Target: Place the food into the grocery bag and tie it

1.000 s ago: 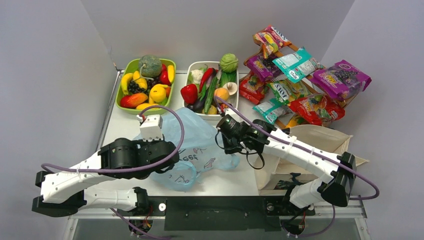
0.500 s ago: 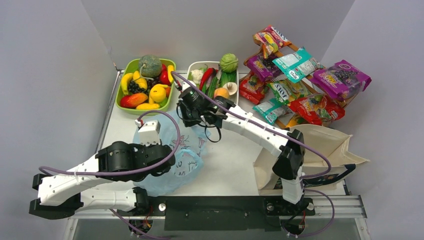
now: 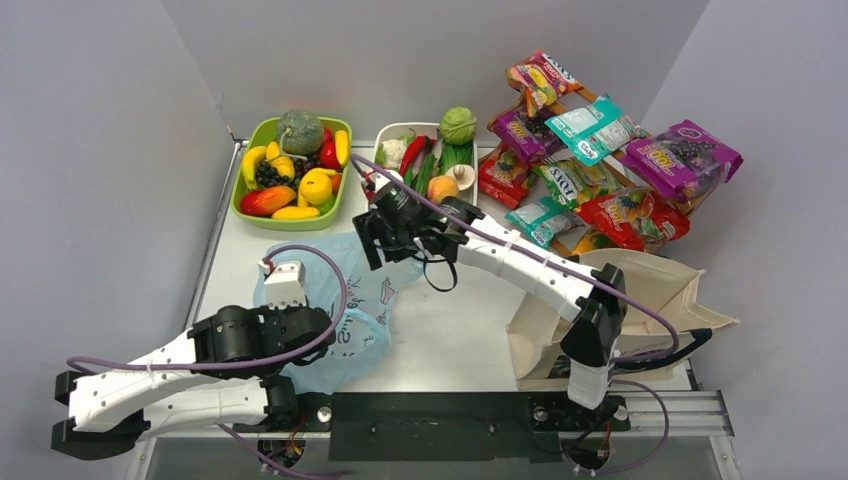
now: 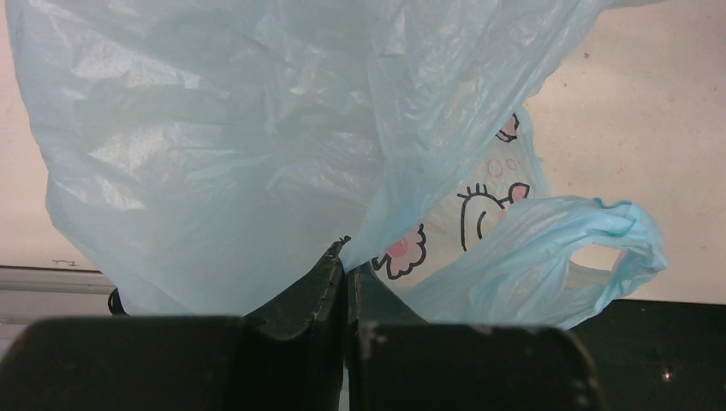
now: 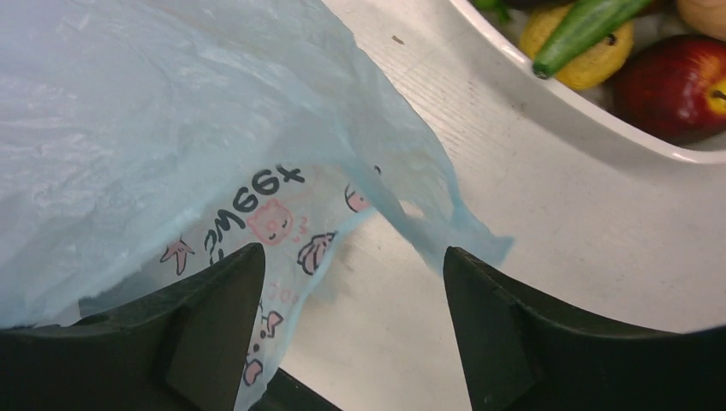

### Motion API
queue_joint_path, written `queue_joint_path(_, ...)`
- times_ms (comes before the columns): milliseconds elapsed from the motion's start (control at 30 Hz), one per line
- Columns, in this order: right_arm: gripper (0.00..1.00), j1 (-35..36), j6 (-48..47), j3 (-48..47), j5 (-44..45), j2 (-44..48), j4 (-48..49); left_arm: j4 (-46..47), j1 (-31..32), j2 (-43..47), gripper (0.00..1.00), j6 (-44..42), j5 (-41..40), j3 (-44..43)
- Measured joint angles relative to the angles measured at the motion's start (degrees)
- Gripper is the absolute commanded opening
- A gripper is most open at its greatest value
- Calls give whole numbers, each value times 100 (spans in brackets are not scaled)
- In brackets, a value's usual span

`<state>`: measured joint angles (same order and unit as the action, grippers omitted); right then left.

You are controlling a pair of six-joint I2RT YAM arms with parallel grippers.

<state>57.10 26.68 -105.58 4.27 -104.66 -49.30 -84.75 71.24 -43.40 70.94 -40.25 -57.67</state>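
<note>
Nearest the bases, the left hand (image 4: 347, 261) has its fingers pressed together on a fold of the light-blue grocery bag (image 3: 365, 290). It pinches the thin film and holds that side up off the table (image 3: 460, 330), while one loop handle (image 4: 612, 248) droops free beside it. The grip looks meant to anchor one edge so the mouth can be drawn open. The bag lies crumpled on the table's left half, with no food showing through it.

Just beyond, the right hand (image 5: 351, 257) hangs over the bag's far edge, fingers spread wide with nothing between them, probably lined up to catch the opposite lip. A canvas tote (image 3: 650, 285) slumps by the right arm.

Farther back sit the green tray (image 3: 300, 226) of toy fruit (image 3: 315, 187) and the white tray (image 3: 395, 127) of toy vegetables (image 3: 457, 127). Snack packets (image 3: 690, 155) are piled to their right, so no food is bagged yet.
</note>
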Motion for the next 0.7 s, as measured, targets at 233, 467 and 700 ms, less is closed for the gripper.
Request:
queue_joint_path(233,75,-680,149,157,0,798,-323,527,-763,-452,0,-839,57,63)
queue_joint_path(467,71,-1438,667,155,85,625,-341,1154,-1290,-815,0,-1781,424,138)
queue_joint_path(700,65,-1674,1355,107,79,-131,-72,1690,-1360,-192,0,-2420,968,398)
